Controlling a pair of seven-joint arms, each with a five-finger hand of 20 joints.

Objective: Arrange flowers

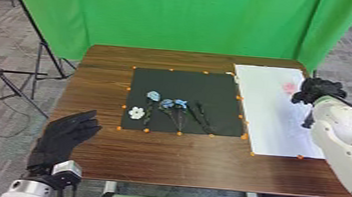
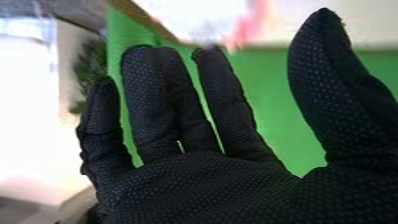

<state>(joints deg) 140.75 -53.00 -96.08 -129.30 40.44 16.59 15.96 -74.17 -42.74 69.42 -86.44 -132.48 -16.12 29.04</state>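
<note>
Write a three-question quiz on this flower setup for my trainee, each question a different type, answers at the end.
1. Fill in the color: the white flower lies on the ____ mat.
2. Which is nearer the white sheet?
A. left hand
B. right hand
3. True or false: in the head view, all the blue flowers lie to the left of the white flower.

Key: 1. black; 2. B; 3. false
</note>
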